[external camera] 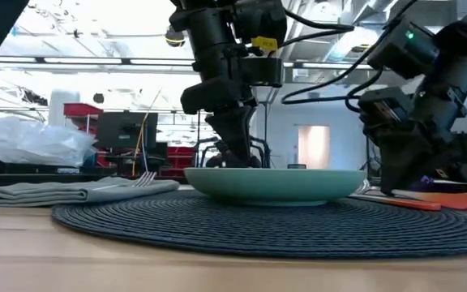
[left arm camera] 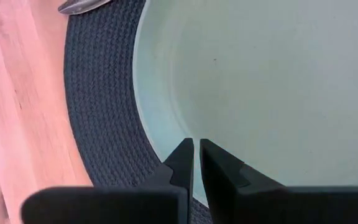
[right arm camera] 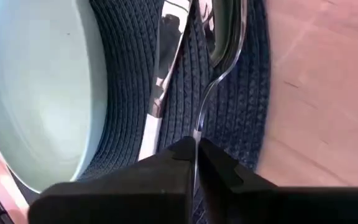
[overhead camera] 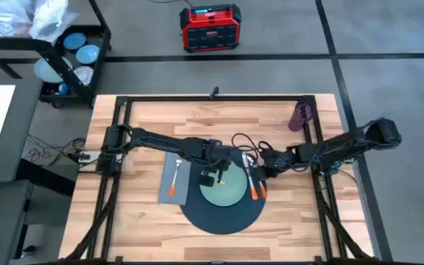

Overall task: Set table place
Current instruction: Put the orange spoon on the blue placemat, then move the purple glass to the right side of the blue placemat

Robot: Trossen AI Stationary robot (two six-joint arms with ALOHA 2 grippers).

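Observation:
A pale green plate (overhead camera: 230,194) lies on the dark round mat (overhead camera: 223,218) at the table's near middle. My left gripper (overhead camera: 219,178) is shut at the plate's far-left rim. Left of the mat, an orange-handled fork (overhead camera: 174,188) rests on the grey napkin (overhead camera: 166,175). Right of the plate, the knife (right arm camera: 163,68) and the spoon (right arm camera: 225,31) lie side by side on the mat. My right gripper (overhead camera: 258,168) is shut on the spoon. The purple cup (overhead camera: 301,115) stands at the table's far right. My left gripper has nothing between its two fingers, which point down from above. The fingertips are in plain view above the plate. The plate sits flat on the mat. My right gripper pinches the spoon's thin metal neck (right arm camera: 199,121) between its two fingers, slanting down from the table's right. The spoon lies on the mat, its bowl toward the far edge and its orange handle (external camera: 448,199) toward the near edge.
A black frame rail (overhead camera: 212,97) runs round the wooden table top. Cables hang over the table's far middle, by the arms. On the floor beyond stand a red box (overhead camera: 210,28) and a black cart with blue plates (overhead camera: 76,51).

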